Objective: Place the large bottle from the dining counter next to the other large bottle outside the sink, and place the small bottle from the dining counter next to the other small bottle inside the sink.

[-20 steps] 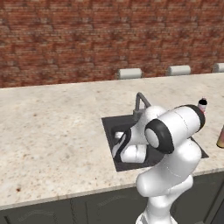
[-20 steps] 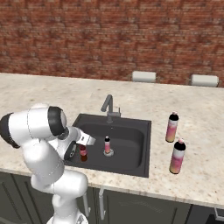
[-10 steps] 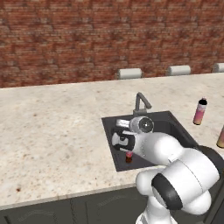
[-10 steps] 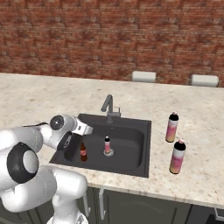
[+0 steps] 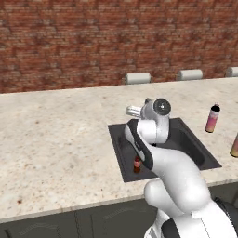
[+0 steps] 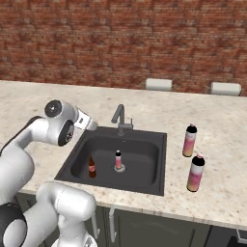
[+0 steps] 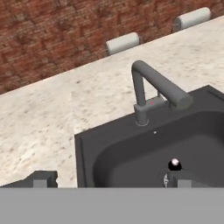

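Two-finger gripper is held wide open, nothing gripped, above the black sink. The tiny dark brown-red cola-style bottle stands upright in the basin near the pale pink-based small bottle. Likely light, rigid, slick, tippy; best pinched mid-body below the neck. Both pink large bottles stand on the counter beyond.

Left base view: from behind the arm's left, looking forward and down at the sink. Right base view: the same sink and faucet from the right. Hand view: close, tilted, facing the faucet and brick wall.
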Available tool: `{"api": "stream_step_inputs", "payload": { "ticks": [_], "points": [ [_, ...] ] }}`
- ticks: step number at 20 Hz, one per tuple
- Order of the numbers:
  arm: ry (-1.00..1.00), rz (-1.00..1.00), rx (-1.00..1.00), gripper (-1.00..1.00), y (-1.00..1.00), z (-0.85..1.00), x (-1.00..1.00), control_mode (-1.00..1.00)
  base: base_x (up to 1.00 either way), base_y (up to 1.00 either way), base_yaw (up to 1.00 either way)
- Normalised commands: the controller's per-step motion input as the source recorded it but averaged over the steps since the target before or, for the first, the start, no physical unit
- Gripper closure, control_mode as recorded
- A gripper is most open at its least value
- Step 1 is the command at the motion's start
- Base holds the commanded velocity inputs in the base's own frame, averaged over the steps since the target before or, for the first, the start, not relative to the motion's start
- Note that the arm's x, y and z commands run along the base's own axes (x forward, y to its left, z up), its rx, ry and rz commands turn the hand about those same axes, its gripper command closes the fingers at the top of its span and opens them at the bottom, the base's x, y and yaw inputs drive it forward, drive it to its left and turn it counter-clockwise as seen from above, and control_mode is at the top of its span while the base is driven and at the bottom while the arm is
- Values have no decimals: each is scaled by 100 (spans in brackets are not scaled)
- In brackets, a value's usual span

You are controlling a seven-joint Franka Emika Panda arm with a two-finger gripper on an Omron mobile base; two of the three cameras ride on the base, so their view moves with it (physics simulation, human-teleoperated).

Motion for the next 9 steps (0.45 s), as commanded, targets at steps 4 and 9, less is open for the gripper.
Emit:
{"api": "stream_step_inputs", "payload": {
  "ticks": [4, 9],
  "points": [
    [3, 0, 5, -100, 0, 100, -20, -100, 0, 0, 0],
    [4, 0, 4, -100, -2, 100, -5, -100, 0, 0, 0]
  ]
}}
